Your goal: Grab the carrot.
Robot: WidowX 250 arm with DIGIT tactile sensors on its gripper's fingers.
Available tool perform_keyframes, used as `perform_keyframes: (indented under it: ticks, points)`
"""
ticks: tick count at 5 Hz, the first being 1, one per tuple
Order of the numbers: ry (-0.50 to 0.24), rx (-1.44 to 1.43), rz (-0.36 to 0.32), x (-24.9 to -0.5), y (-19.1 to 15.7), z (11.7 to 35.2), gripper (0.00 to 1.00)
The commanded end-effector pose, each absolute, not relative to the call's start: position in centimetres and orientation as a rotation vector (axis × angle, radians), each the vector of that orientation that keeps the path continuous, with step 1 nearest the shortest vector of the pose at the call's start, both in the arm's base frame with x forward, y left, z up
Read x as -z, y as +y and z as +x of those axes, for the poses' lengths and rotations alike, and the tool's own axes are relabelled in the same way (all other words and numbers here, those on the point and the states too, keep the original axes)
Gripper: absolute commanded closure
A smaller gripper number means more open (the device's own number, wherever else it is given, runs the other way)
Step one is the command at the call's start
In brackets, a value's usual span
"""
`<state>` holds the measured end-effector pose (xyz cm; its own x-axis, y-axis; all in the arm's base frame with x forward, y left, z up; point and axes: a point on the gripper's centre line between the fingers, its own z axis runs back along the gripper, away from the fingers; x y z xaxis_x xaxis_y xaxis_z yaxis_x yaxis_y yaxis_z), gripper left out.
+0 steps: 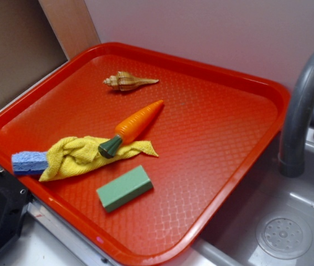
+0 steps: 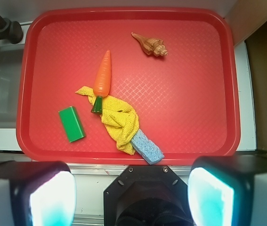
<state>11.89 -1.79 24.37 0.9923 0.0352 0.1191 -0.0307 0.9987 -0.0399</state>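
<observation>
The hand (image 2: 132, 190) hangs wide apart, empty, above the tray's (image 2: 227, 84) carrot (image 2: 103, 75).

Pincer (image 2: 132, 188): black housing w/ screws, pale glowing pads (image 2: 52, 200).

Red tray (image 1: 245, 77) holds seashell (image 1: 128, 81), yellow cloth (image 1: 73, 156), blue sponge (image 1: 28, 163), green block (image 1: 124, 188); sink (image 1: 289, 221) beside.
</observation>
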Motion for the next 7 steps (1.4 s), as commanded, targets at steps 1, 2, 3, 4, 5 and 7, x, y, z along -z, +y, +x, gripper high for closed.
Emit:
perform_keyframes:
  ticks: [1, 2, 3, 4, 5, 7]
  points:
    - [-0.12, -0.033, -0.038, -24.4, -1.8, 11.9, 0.0]
    - [-0.129, -0.105, -0.084, -24.0, -3.0, 15.0, 0.0]
    - [-0.113, -0.127, -0.142, -22.8, -4.2, 17.9, 0.0]
    - [-0.114, -0.133, -0.171, -21.0, -5.3, 20.1, 0.0]
    - [-0.066, -0.074, -0.129, -17.8, -6.7, 22.5, 0.0]
    - [0.023, 0.018, -0.127, -12.7, -7.7, 24.2, 0.0]
